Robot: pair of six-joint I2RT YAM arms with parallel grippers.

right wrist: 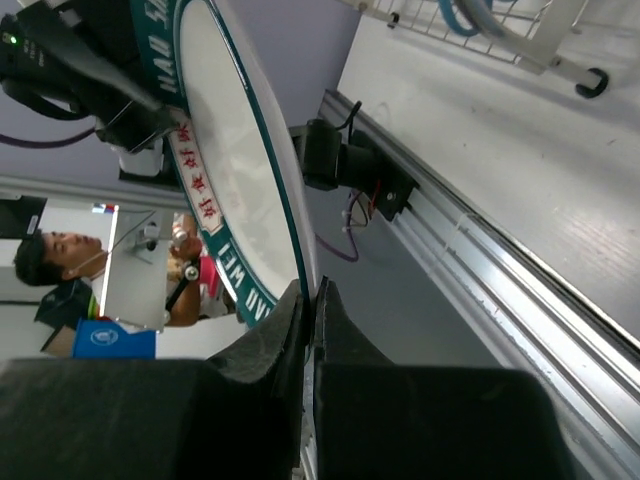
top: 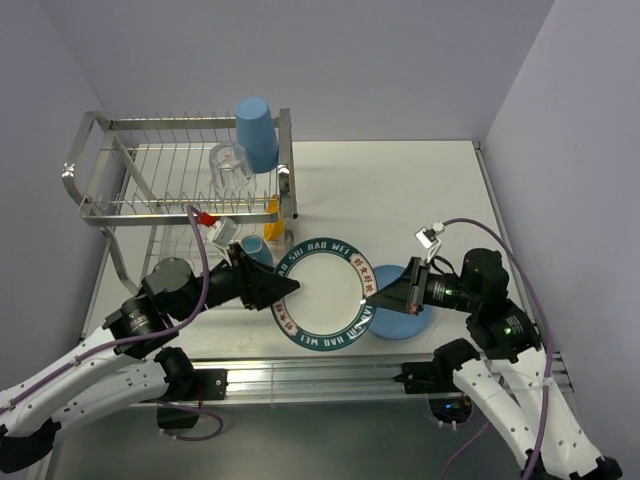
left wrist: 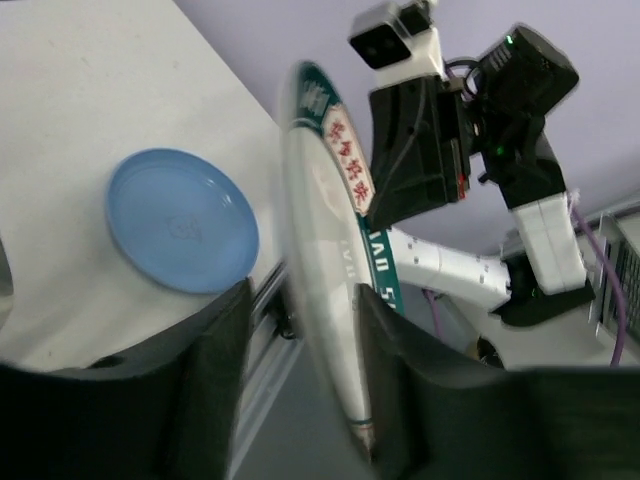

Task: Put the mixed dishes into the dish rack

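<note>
White with a dark lettered rim, the plate (top: pixel 322 292) hangs face-up high over the front of the table (top: pixel 400 190), spanning the gap between both arms. The right gripper (top: pixel 372 298) pinches its right rim. The left gripper (top: pixel 288 290) straddles the left rim, fingers spread, one clear of it. Below the right gripper lies the blue plate (top: pixel 402 327). Back left, the rack (top: pixel 170 122) holds the mug (top: pixel 256 248), bowl (top: pixel 272 212), glass (top: pixel 229 168) and tumbler (top: pixel 257 132).
</note>
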